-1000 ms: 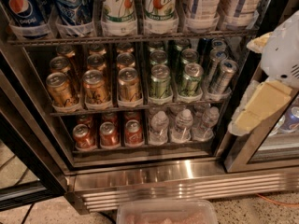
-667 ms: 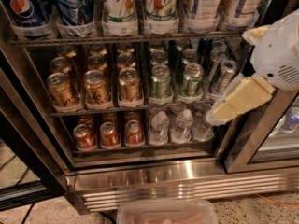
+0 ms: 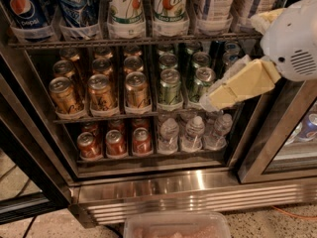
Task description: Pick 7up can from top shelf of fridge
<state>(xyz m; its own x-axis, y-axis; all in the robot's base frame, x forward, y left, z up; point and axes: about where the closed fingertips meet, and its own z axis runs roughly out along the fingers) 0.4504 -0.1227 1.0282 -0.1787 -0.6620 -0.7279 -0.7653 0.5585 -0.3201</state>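
The one camera sits close in front of the fridge point(image 3: 173, 190), high up and tilted down into its shelves, with the top shelf point(image 3: 133, 40) near the upper edge. The gripper point(image 3: 220, 97) juts in from the right edge, at mid-height.

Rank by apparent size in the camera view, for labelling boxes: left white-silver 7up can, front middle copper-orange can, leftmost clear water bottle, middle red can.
1. 7up can
2. copper-orange can
3. water bottle and red can look alike.
The gripper hangs right of green cans.

Speckled pale floor point(image 3: 277, 228) runs along the near edge, with an orange cable point(image 3: 297, 213) lying at its right. The light is dim and warm. The tool point(image 3: 218, 97) hangs at the right.
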